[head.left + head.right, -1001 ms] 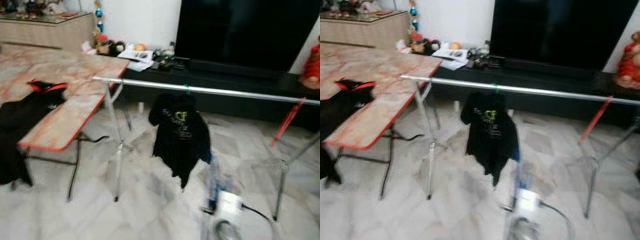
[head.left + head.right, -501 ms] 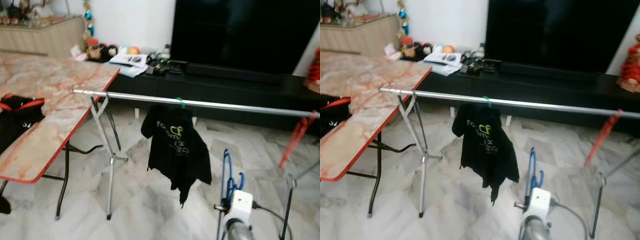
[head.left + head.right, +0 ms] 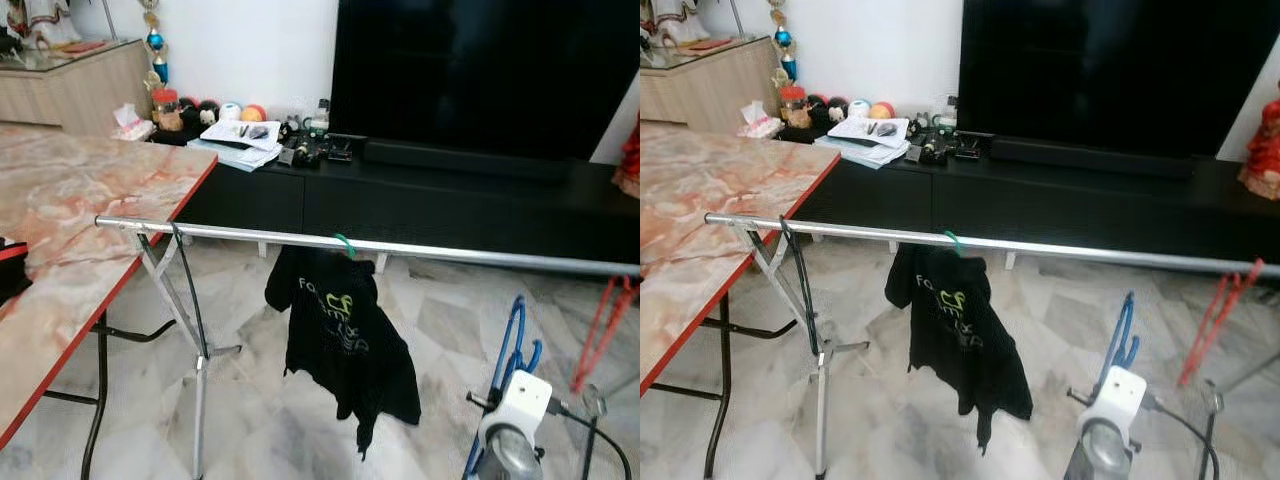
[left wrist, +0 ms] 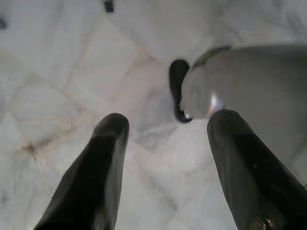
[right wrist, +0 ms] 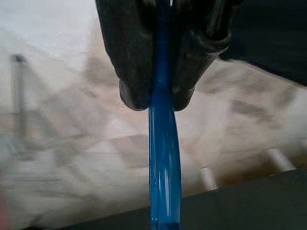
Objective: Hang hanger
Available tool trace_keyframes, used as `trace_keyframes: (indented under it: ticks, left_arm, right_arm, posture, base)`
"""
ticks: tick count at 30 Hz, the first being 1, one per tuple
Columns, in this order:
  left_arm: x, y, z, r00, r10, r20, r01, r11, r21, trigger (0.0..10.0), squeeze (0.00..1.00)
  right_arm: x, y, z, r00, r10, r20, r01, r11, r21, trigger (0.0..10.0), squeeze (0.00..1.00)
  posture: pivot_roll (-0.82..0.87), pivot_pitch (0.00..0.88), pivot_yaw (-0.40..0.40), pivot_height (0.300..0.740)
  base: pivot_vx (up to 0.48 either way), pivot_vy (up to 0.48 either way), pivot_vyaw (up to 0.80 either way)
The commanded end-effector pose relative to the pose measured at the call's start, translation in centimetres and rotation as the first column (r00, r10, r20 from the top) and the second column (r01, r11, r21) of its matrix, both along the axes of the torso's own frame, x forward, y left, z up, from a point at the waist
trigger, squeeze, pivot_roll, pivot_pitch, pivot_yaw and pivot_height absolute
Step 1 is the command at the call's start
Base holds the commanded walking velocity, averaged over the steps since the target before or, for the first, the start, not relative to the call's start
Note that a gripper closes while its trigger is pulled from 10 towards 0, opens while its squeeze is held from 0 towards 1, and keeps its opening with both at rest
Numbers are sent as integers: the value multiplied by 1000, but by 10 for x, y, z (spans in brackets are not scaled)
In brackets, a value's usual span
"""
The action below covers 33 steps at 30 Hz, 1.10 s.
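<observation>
Item: blue hanger [image 3: 512, 345], plastic. Location: low at the robot's right, below the silver rail [image 3: 420, 247] and on the near side of it, apart from it. Held upright.

Holder: right gripper [image 5: 157, 98]. Its fingers [image 5: 132, 57] are pressed together on the hanger's blue bar, which runs out past their tips toward the floor and the dark edge of the TV cabinet [image 3: 450, 205]. The right arm is raised in front of the body, its white wrist housing [image 3: 518, 405] showing at the lower edge of the head views, the hanger standing above it.

Idle: left gripper [image 4: 165, 143]. Hangs downward over the marble floor [image 4: 72, 62], fingers wide apart with nothing between them.

Fixtures: rail runs across the room on a folding stand [image 3: 195, 360]. One black T-shirt [image 3: 345, 340] already hangs from it on a green hook. A red hanger [image 3: 600, 335] is near the rail's far right end. A marble-pattern desk [image 3: 70, 215] stands at the left.

Risks, as judged:
- Hook may miss or strike the rail, since the hanger sits well under it and must be lifted and tipped over.
- Thin bar may twist in the narrow grip, turning the hook away.
- A push on the rail may rock the light stand.
</observation>
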State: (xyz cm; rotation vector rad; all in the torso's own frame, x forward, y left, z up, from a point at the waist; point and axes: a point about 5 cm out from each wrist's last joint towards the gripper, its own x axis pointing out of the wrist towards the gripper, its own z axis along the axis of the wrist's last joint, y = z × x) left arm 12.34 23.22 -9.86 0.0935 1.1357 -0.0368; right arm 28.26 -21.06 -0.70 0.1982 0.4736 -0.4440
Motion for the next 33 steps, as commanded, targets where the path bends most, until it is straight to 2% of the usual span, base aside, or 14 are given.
trace_keyframes:
  ticks: [1, 5, 14, 22, 28, 31, 33]
  left_arm:
    - [0, -7, -2, 1000, -13, -19, 13, 1000, -1, 10000, 0]
    - [4, -12, -2, 1000, -22, -17, 22, 1000, 3, 10000, 0]
    - [19, -22, 1, 999, -43, 5, 43, 999, 6, 10000, 0]
    - [37, -47, 3, 998, -62, 33, 63, 998, -19, 10000, 0]
    - [34, -52, 2, 997, -75, 30, 76, 996, -36, 10000, 0]
    - [37, -59, 2, 996, -78, 35, 79, 996, -42, 10000, 0]
    - [36, -57, 2, 997, -77, 32, 78, 996, -41, 10000, 0]
  right_arm:
    - [3, -9, 6, 999, -26, 23, 27, 999, -19, 10000, 0]
    - [6, -12, 9, 998, -45, 32, 45, 999, -17, 10000, 0]
    - [18, -10, 22, 996, -22, 83, 25, 999, -31, 10000, 0]
    - [42, -3, 46, 989, 54, 136, -44, 996, -75, 10000, 0]
    - [47, -1, 51, 987, 77, 144, -65, 994, -83, 10000, 0]
    - [47, 1, 49, 989, 101, 105, -92, 991, -93, 10000, 0]
    - [47, 2, 48, 990, 118, 83, -110, 989, -95, 10000, 0]
  posture:
    - [130, 0, -34, 740]
    - [130, 0, -33, 740]
    - [141, 0, -33, 740]
    - [146, 0, -35, 740]
    - [147, 0, -35, 740]
    - [147, 0, -35, 740]
    - [149, 0, -34, 740]
  base:
    - [398, 0, 0]
    - [340, 0, 0]
    - [0, 0, 0]
    - [0, 0, 0]
    - [0, 0, 0]
    - [0, 0, 0]
    - [0, 0, 0]
